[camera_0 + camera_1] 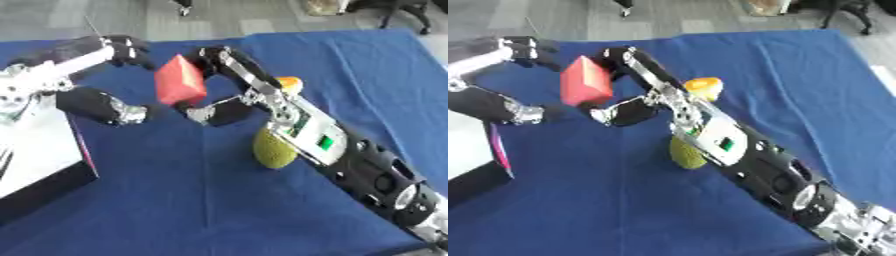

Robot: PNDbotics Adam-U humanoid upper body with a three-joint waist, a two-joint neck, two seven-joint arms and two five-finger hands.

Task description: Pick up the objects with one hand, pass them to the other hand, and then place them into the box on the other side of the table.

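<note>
Handover is judged underway: red block (pixel 180 80) is pinched by right hand (pixel 219 82), while left hand (pixel 105 82) is spread beside it, to be closed on it next.

Red block (pixel 180 80) tilted, pinched in right hand (pixel 229 85)
</note>
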